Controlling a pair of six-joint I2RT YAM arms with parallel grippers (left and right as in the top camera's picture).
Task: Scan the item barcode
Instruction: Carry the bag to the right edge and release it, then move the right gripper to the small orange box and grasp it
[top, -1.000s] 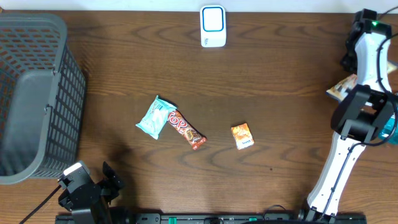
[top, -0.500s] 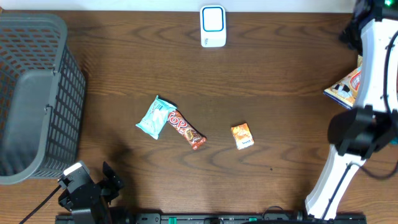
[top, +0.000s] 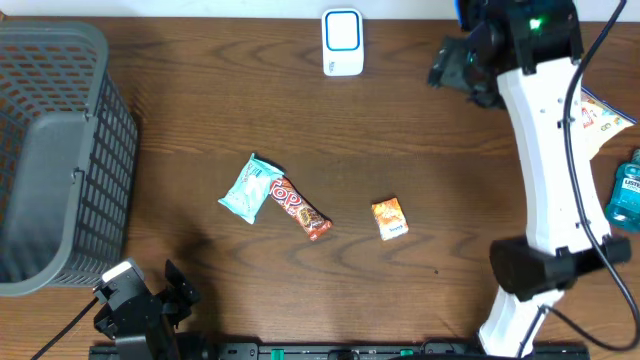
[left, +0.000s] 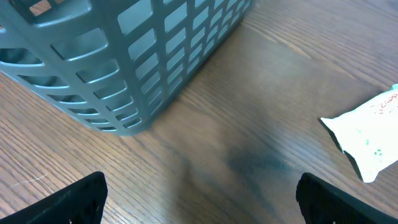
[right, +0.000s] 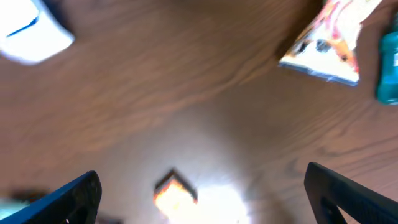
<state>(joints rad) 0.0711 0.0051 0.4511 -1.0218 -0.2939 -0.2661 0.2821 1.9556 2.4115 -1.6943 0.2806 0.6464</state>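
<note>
Two empty, wide-open grippers are noted: left gripper (top: 178, 285) parked low by the basket (top: 118, 150), right gripper (top: 462, 70) held high so the orange packet (top: 390, 218), likely next scanned, is framed beneath its fingers.

A: Bench (top: 450, 150) colour?
B: Dark brown, wood grain. Basket (top: 60, 150) grey lattice. Scanner (top: 342, 42) white, blue face.
A: Items?
B: Packet (top: 250, 188) mint-white, bar (top: 301, 209) red-brown, sachet (top: 390, 218) orange, bottle (top: 625, 195) teal. Right arm (top: 545, 150) white.

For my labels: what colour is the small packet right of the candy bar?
The packet is orange, pale at one end; clearest in the overhead view.
</note>
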